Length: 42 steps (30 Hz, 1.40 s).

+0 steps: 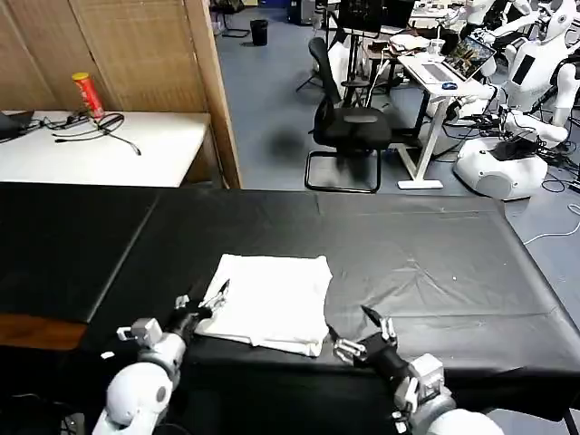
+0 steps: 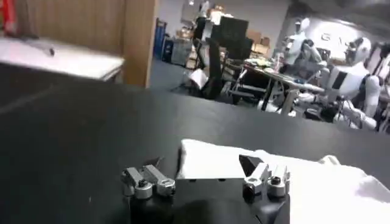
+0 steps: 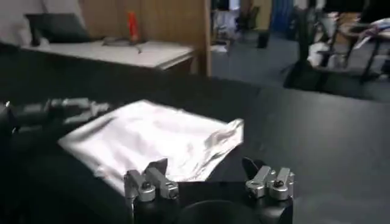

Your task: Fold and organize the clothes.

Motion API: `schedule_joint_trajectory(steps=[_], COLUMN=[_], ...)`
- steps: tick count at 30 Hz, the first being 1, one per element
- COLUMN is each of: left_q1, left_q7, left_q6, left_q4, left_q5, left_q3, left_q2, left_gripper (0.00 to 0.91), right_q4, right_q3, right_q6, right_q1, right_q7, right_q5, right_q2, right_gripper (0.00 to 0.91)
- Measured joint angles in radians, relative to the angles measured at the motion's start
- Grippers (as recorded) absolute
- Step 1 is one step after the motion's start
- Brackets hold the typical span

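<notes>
A: T-shirt (image 1: 272, 311)?
B: Folded into a rough white rectangle, plain side up. Lying flat on the black desk (image 1: 426, 254), near its front edge, a bit left of centre. Back right corner slightly rumpled & lifted, per right wrist view (image 3: 158, 137).

A: Left gripper (image 1: 201, 299)?
B: Just beside the shirt's left front corner, low over the desk. Fingers spread wide, nothing held. In left wrist view (image 2: 206, 171) one fingertip sits over black cloth, the other over the white fabric edge (image 2: 317, 182); can't tell if touching.

A: Right gripper (image 1: 356, 333)?
B: Just off the shirt's front right corner, at the desk's front edge. Fingers open wide too, empty. Right wrist view (image 3: 207, 173) looks across the shirt from that corner; left gripper seen farther off on the far side (image 3: 58, 111).

A: Shirt gripped by either?
B: No. Lying free btw. the two grippers.

A: Desk surface?
B: Black cover, some creases to the right of the shirt. Bare otherwise.

A: Beyond the desk?
B: White table (image 1: 100, 145) at back left w/ a red-and-yellow can (image 1: 88, 94) and black cables (image 1: 100, 127). Wooden partition (image 1: 136, 54) behind it. Black office chair (image 1: 349, 127) on blue-grey floor, centre back. White robots (image 1: 517, 136) and a cluttered workbench (image 1: 435, 68) at back right.
</notes>
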<state>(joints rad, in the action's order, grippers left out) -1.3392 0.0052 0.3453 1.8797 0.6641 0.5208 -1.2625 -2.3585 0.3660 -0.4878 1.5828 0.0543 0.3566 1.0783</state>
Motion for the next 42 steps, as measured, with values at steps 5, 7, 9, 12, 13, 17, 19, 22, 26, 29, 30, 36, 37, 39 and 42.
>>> schedule_joint_trajectory(steps=[5,7,9,12,13,17,19,22,26,29,30,36,37,39,42], left_q1=[0.027,0.030,0.034,0.044,0.047,0.054,0.054,0.050,0.040,0.037,0.037,0.036,0.036,0.035,0.028], left_q7=[0.009,0.014,0.018,0.021,0.020,0.019,0.017,0.016,0.015,0.014,0.014,-0.005,-0.004,-0.001,0.000], left_q6=[0.035,0.043,0.047,0.049,0.049,0.054,0.054,0.057,0.063,0.066,0.068,0.063,0.056,0.046,0.038], left_q4=[-0.024,-0.035,-0.049,-0.069,-0.076,-0.091,-0.095,-0.098,-0.096,-0.091,-0.088,-0.057,-0.051,-0.038,-0.016], left_q5=[0.125,0.165,0.197,0.233,0.246,0.286,0.288,0.289,0.287,0.288,0.289,0.228,0.194,0.103,-0.040], left_q3=[0.022,0.028,0.035,0.038,0.040,0.044,0.045,0.044,0.043,0.044,0.044,0.055,0.058,0.068,0.087], left_q2=[0.008,0.007,0.005,0.001,0.000,-0.001,-0.001,-0.003,-0.002,-0.002,-0.002,0.009,0.013,0.026,0.054], left_gripper=[0.878,0.878,0.878,0.878,0.878,0.371,0.059,0.000,0.000,0.000,0.000,0.000,0.000,0.000,0.000], right_q4=[-0.003,-0.004,-0.003,0.000,0.000,0.001,0.003,0.005,0.008,0.012,0.013,0.020,0.022,0.027,0.034], right_q3=[0.012,0.016,0.017,0.018,0.018,0.018,0.018,0.015,0.014,0.010,0.009,0.002,0.002,0.005,0.012], right_q6=[0.012,0.017,0.021,0.025,0.025,0.027,0.028,0.029,0.029,0.030,0.030,0.038,0.039,0.042,0.045], right_q1=[0.001,0.000,0.001,0.005,0.006,0.007,0.005,0.003,-0.003,-0.007,-0.008,-0.012,-0.013,-0.017,-0.022], right_q7=[-0.001,-0.001,-0.003,-0.003,-0.004,-0.006,-0.006,-0.006,-0.006,-0.007,-0.007,-0.008,-0.008,-0.008,-0.008], right_q5=[-0.013,-0.015,-0.020,-0.027,-0.028,-0.034,-0.036,-0.039,-0.040,-0.043,-0.045,-0.070,-0.073,-0.082,-0.089], right_q2=[0.010,0.014,0.018,0.025,0.026,0.029,0.031,0.032,0.033,0.033,0.033,0.037,0.038,0.041,0.044], right_gripper=[0.878,0.878,0.878,0.878,0.878,0.878,0.878,0.878,0.878,0.878,0.878,0.878,0.878,0.878,0.878])
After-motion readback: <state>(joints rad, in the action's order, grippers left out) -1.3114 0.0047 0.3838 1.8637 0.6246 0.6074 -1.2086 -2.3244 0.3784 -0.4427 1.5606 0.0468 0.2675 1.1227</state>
